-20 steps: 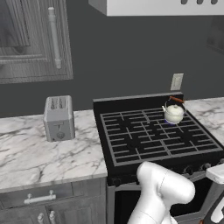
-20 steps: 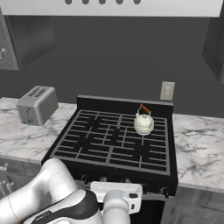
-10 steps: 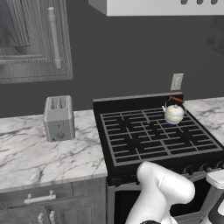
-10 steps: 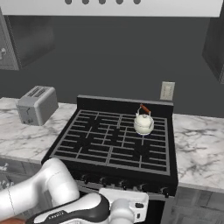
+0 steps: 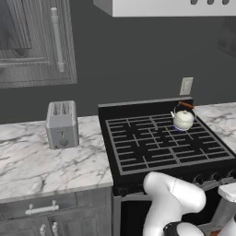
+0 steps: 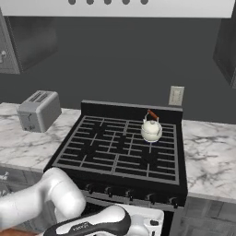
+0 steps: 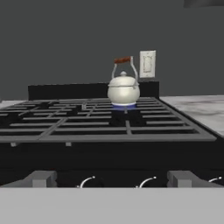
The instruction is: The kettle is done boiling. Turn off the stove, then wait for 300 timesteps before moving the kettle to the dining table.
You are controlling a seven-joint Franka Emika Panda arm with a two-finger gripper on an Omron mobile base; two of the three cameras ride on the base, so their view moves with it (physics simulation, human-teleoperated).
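The cream-white kettle (image 5: 183, 119) (image 6: 151, 130) (image 7: 124, 89) stands upright on the back right burner of the black stove (image 5: 161, 147) (image 6: 115, 152) (image 7: 109, 127), with a small blue flame under it. My gripper (image 7: 113, 180) is open and holds nothing. It hangs low in front of the stove's front edge, pointing at the row of dark knobs (image 6: 129, 194) (image 7: 146, 183), which show between its grey fingertips (image 7: 43, 178). The kettle is far beyond the gripper, across the grates. The dining table is out of view.
A grey toaster (image 5: 61, 124) (image 6: 39, 110) sits on the marble counter (image 5: 41, 161) left of the stove. More marble counter (image 6: 207, 152) runs to the right. A wall outlet (image 5: 186, 86) (image 6: 176, 96) is behind the kettle, and a range hood hangs above.
The hand has sunk and shifted a little to the right in front of the stove's front edge. The kettle and the jaws' opening are unchanged.
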